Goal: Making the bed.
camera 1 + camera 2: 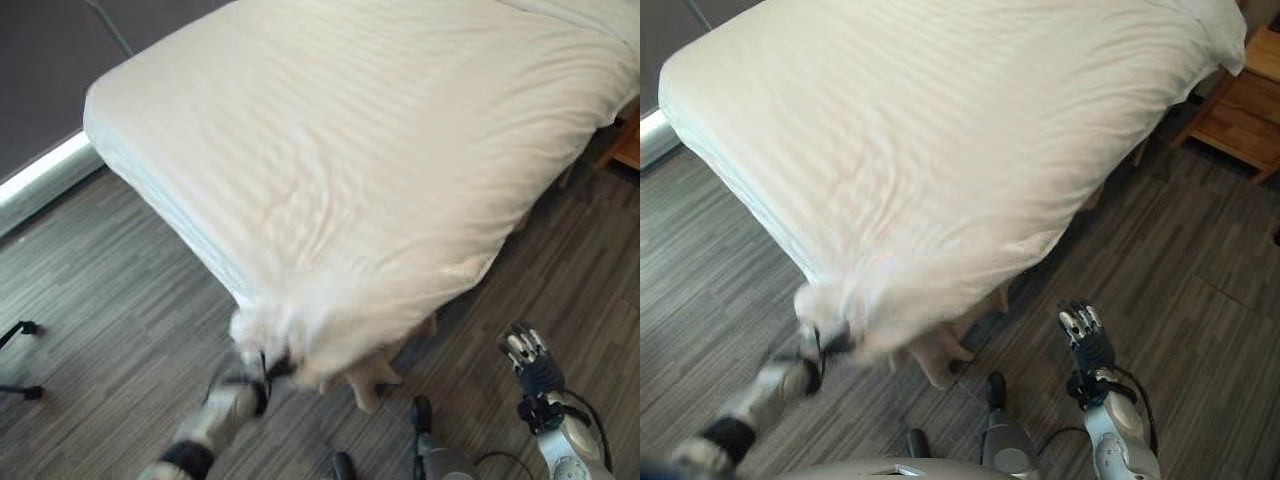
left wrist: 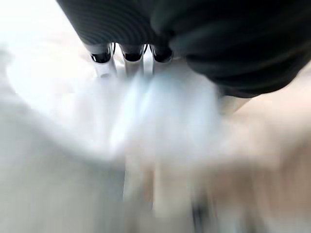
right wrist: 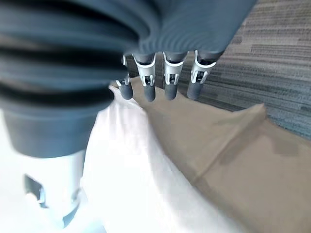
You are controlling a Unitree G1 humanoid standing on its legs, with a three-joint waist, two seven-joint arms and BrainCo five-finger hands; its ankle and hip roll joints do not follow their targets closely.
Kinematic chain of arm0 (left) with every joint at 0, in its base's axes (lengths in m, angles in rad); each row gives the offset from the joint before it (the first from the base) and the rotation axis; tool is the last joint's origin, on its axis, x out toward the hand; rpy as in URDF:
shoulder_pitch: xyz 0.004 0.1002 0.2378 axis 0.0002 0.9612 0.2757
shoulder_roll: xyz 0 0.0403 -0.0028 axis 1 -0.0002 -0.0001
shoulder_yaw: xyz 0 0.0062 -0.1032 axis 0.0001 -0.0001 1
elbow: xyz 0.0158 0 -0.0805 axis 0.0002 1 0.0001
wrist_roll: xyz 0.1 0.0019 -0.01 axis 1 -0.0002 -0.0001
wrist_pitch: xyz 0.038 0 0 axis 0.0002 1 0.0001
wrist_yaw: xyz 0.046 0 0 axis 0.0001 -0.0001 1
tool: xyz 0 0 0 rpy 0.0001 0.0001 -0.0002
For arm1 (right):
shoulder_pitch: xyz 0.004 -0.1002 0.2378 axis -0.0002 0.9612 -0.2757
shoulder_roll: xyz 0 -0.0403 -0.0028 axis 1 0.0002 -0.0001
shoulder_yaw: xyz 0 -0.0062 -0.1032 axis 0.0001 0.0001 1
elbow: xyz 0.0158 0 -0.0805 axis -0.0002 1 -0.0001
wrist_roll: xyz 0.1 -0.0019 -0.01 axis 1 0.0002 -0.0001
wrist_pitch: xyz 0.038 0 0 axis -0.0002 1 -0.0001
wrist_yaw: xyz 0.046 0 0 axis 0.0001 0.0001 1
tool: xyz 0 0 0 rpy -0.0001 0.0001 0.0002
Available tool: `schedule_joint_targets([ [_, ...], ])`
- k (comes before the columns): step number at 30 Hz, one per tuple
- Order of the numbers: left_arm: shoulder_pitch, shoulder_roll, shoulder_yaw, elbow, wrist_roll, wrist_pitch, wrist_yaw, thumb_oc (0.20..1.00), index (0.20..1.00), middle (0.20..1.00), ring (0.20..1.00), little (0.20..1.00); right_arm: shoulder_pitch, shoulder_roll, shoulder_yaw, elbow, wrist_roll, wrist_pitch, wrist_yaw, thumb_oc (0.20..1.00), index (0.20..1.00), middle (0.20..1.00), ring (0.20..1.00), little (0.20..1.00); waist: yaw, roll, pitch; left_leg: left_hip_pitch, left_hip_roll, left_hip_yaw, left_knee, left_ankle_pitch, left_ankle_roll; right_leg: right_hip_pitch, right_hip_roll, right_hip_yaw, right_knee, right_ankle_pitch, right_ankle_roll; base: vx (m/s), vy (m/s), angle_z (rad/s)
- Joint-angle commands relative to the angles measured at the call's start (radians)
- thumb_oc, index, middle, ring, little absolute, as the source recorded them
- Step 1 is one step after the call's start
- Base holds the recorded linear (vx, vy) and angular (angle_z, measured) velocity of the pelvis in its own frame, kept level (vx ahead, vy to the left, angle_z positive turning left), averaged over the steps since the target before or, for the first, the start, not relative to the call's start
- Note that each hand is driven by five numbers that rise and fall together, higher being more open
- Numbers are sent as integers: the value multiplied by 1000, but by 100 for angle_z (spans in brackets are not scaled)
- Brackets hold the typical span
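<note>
A white striped duvet (image 1: 350, 150) covers the bed and hangs over its near corner. My left hand (image 1: 258, 378) is at that hanging corner low by the floor, fingers curled into the bunched white cloth (image 2: 146, 111). Its fingers (image 2: 131, 60) sink into the fabric in the left wrist view. My right hand (image 1: 1087, 340) hovers over the floor to the right of the bed corner, apart from the duvet, fingers (image 3: 167, 80) relaxed and holding nothing.
A beige bed skirt (image 1: 375, 385) shows under the duvet's corner. A wooden nightstand (image 1: 1240, 110) stands at the far right of the bed. Grey plank floor (image 1: 110, 300) surrounds the bed, with black stand feet (image 1: 25, 330) at the left.
</note>
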State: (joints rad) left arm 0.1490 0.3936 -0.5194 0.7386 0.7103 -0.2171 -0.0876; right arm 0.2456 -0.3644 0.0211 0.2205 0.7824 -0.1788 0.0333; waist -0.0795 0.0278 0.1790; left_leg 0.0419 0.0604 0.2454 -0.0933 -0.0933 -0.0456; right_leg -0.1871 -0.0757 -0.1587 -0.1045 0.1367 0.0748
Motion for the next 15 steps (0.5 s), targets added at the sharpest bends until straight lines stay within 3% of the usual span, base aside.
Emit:
schedule_joint_targets([
  [1, 242, -36, -216, 65, -15, -52, -202, 200, 200, 200, 200, 200, -50, 39, -73, -73, -29, -36, 10, 1000, 1000, 1000, 1000, 1000, 12, -83, 59, -67, 42, -99, 6, 78, -25, 89, -70, -19, 21, -61, 90, 28, -36, 49],
  [8, 275, -79, -220, 107, -3, -54, -208, 200, 200, 200, 200, 200, -13, 43, -94, -76, -18, -31, 11, 1000, 1000, 1000, 1000, 1000, 17, -74, 18, -35, 39, -107, 6, 74, -24, 133, -70, -30, 19, -76, 88, 21, -18, 5],
  [9, 275, -95, -193, 173, 10, -32, -192, 849, 849, 849, 849, 849, -3, 46, -100, -73, -14, -29, 11, 1000, 1000, 1000, 1000, 1000, 22, -71, 8, -29, 38, -109, 6, 74, -24, 141, -71, -32, 21, -79, 87, 0, 0, 0],
  [10, 274, -101, -193, 183, 14, -33, -185, 1000, 1000, 1000, 1000, 1000, -2, 46, -100, -74, -14, -28, 11, 1000, 1000, 1000, 1000, 1000, 20, -71, 8, -29, 38, -109, 6, 74, -24, 142, -71, -33, 20, -79, 87, 0, 0, 0],
  [15, 199, -100, -14, 449, 42, 74, -70, 1000, 1000, 1000, 1000, 1000, -3, 36, -109, -61, -23, -19, 0, 1000, 1000, 1000, 1000, 1000, 34, -42, -14, -15, 35, -129, 6, 82, -28, 177, -77, -56, 22, -92, 81, 11, -21, 9],
])
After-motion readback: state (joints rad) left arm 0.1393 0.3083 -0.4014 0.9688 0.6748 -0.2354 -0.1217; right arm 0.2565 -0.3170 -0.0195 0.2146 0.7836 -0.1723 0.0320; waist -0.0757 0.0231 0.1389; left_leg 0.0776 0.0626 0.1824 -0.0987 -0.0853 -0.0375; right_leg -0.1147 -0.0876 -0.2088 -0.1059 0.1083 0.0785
